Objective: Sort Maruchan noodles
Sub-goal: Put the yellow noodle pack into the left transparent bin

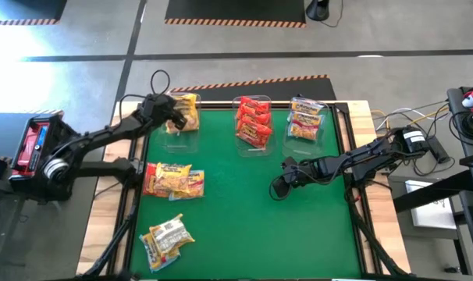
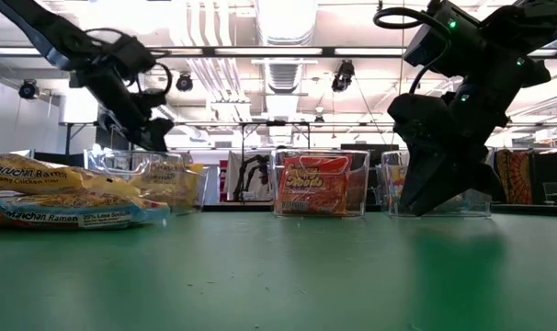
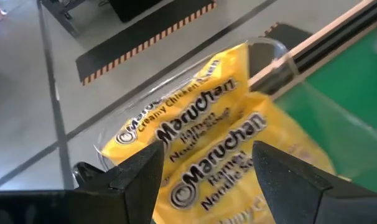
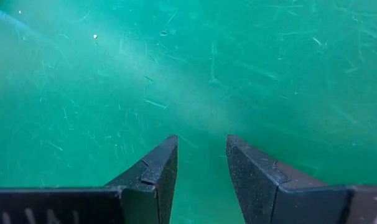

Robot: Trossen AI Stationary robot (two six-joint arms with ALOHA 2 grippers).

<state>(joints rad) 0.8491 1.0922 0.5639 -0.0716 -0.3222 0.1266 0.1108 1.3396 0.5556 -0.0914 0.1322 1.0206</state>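
Your left gripper hangs spread over the clear bin at the desk's far corner, with two yellow Maruchan packets just beyond its fingertips, nothing pinched. Your right gripper hovers low over bare green desk, fingers narrowly parted and empty, red packets well beyond it.

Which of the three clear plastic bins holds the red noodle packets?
The middle clear plastic bin at the mat's far edge; its neighbours hold yellow and pale packets.
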